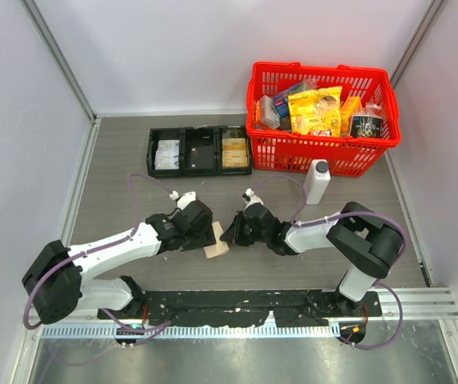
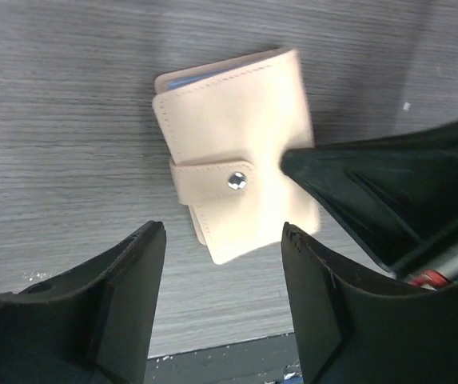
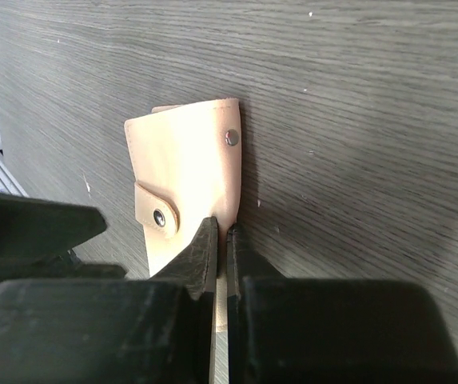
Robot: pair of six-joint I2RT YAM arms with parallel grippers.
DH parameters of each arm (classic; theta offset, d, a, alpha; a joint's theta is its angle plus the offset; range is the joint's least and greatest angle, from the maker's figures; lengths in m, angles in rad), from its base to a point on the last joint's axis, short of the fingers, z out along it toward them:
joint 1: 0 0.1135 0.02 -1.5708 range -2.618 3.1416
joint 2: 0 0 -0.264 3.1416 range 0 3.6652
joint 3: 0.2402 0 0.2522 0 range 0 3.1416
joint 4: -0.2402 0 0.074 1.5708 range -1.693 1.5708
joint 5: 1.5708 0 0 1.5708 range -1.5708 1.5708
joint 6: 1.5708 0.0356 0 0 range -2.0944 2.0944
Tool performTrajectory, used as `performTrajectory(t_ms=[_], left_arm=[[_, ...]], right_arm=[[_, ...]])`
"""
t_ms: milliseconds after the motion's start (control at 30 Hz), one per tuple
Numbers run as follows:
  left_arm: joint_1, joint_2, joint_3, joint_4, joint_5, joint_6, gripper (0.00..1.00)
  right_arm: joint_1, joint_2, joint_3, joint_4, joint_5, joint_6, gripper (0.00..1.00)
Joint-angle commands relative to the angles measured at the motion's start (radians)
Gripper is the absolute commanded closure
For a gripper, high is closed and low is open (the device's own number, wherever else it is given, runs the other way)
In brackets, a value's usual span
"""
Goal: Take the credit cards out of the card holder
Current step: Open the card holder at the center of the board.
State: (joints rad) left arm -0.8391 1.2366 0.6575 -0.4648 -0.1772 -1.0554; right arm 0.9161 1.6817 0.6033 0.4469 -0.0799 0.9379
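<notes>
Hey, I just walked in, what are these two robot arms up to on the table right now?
Both arms are working on the tan card holder, which lies folded on the table between them. The right gripper is shut, pinching one edge of it, while the left gripper hovers open just over it. No credit cards are out yet.

Card holder (image 3: 182, 180) corner behind right end effector (image 3: 221, 230)
</notes>
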Motion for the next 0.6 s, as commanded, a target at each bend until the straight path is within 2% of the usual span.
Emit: performTrajectory(t_ms=[0,67,167,333,567], left_arm=[[-0.095,0.017,0.148,-0.204,-0.211,0.060,0.36],[-0.121,0.062,0.191,-0.228,-0.238,0.072,0.38],[-0.130,0.142,0.232,-0.229,-0.235,0.080,0.48],[-0.147,0.233,0.280,-0.233,-0.252,0.109,0.52],[-0.152,0.277,0.312,-0.242,-0.275,0.133,0.54]], right_arm=[[0.018,0.001,-0.011,-0.186,0.075,-0.054,0.99],[0.020,-0.002,-0.010,-0.191,0.077,-0.056,0.99],[0.021,-0.002,-0.010,-0.192,0.077,-0.057,0.99],[0.024,0.001,-0.013,-0.197,0.077,-0.060,0.99],[0.024,0.013,-0.007,-0.197,0.074,-0.065,0.99]])
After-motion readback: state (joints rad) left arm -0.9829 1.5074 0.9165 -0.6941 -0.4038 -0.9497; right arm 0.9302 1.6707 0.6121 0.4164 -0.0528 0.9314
